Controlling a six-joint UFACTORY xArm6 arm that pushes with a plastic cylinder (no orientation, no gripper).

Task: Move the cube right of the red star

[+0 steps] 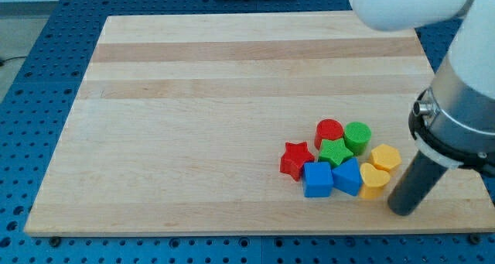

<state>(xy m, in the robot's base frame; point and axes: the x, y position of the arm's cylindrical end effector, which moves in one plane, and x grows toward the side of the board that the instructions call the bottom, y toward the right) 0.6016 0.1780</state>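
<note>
Blue cube (317,179), a small plastic block, sits in the lower right part of the frame, touching the lower right side of the red plastic star (296,159) and with its right side against a second blue block (349,176), whose top looks three-sided. All of it rests on the pale wooden board (193,101), striped with lighter and darker planks, which fills most of the frame over a blue perforated bench (46,55). The white and grey arm (456,86) comes in from the upper right corner and narrows to a straight dark rod. My tip (402,210) touches the board near the lower right corner, just right of the cluster and apart from the nearest block. That block is a yellow heart (374,180), which lies between my tip and the second blue block. The arm carries no claw, only this bare rod, and it has hold of nothing. A yellow hexagonal block (385,157) lies just above the heart. A green star (335,151) sits in the middle of the cluster, above the two blue blocks. A red cylinder (329,130) and a green cylinder (357,135) stand side by side along the cluster's top edge, the red one to the left. The blue cube is well apart from my tip, on the cluster's far side.
</note>
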